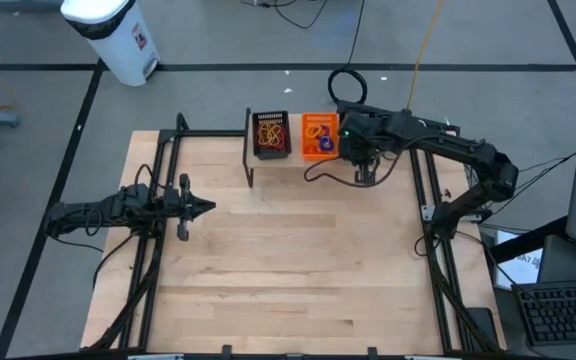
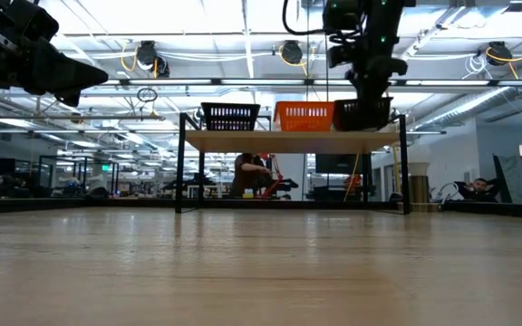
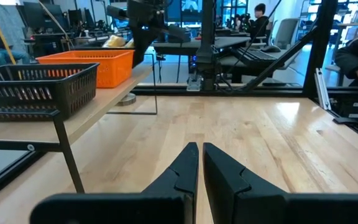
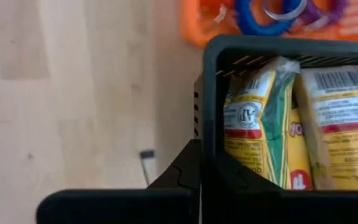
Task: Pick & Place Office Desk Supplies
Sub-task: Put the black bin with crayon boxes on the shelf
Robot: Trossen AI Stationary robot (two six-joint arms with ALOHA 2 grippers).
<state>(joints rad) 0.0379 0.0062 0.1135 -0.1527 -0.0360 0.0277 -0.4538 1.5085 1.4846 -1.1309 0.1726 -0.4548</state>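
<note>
The right gripper [image 1: 366,172] hangs over the black bin [image 4: 278,53] on the raised shelf [image 1: 293,162], fingers closed on the bin's side rim, just above the yellow packets [image 4: 257,127] lying inside. Beside it the orange bin [image 1: 319,136] holds coloured rings [image 4: 260,15], and the other black bin [image 1: 271,135] holds rubber bands [image 1: 271,131]. The left gripper [image 1: 206,208] waits over the table [image 1: 298,270], well apart from the shelf, fingers almost touching, holding nothing
</note>
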